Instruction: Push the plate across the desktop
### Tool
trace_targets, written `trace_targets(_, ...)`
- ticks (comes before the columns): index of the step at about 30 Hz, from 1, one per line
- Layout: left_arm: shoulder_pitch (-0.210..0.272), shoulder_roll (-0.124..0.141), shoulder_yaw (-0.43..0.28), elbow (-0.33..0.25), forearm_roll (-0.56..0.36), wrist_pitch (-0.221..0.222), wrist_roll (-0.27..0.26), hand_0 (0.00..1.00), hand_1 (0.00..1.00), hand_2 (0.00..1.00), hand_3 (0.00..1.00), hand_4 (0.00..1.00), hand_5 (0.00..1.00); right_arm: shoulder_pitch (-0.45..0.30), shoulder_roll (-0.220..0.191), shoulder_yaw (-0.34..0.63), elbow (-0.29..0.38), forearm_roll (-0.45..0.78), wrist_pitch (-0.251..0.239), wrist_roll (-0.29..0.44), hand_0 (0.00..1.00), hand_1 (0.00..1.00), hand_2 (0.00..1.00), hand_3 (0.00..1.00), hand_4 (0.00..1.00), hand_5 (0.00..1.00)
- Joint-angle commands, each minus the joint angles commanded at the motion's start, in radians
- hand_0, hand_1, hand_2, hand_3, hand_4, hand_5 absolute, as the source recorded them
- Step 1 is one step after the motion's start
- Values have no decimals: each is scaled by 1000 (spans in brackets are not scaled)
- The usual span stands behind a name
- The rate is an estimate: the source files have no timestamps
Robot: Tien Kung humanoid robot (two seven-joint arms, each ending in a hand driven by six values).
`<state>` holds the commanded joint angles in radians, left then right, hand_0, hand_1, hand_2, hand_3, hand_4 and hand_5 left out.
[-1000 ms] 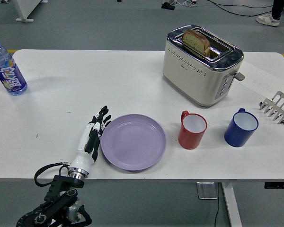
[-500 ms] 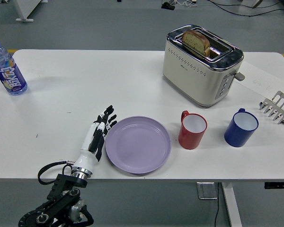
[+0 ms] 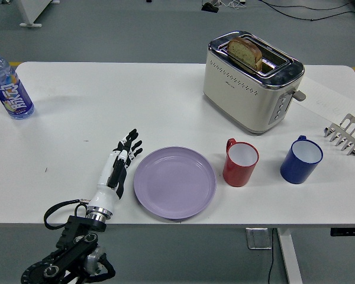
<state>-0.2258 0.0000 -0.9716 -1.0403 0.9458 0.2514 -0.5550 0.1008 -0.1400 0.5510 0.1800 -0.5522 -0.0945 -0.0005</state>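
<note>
Plate [image 3: 174, 182] — lilac, flat on the white table [image 3: 106, 106] near the front edge, just left of the red mug [image 3: 241, 162], small gap between them. Left hand [image 3: 118, 167] lies beside the plate's left rim, fingers straight and spread, grasping nothing — a narrow gap shows to the rim. Blue mug [image 3: 300, 160] right of the red one. Toaster [image 3: 252, 80] behind, bread in its slot.

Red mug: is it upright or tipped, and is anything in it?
Upright. The red mug stands on its base with its mouth up; the white inside looks empty.
</note>
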Motion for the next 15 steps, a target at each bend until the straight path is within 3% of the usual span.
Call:
trace_targets(5, -7, 7, -91, -11, 38, 3, 14, 865, 920, 976, 938, 488, 998, -1, 1, 0, 0, 0, 0, -2, 659, 646, 723, 682, 283, 286)
trace_targets(6, -7, 8, -101, -12, 41, 3, 16, 843, 889, 936, 874, 488, 998, -1, 1, 0, 0, 0, 0, -2, 658, 645, 722, 681, 282, 283)
trace_targets(15, 1, 54, -290, -39, 87, -10, 55, 822, 875, 915, 823, 486, 998, -5, 3, 4, 0, -3, -1, -6, 657, 646, 722, 679, 282, 283)
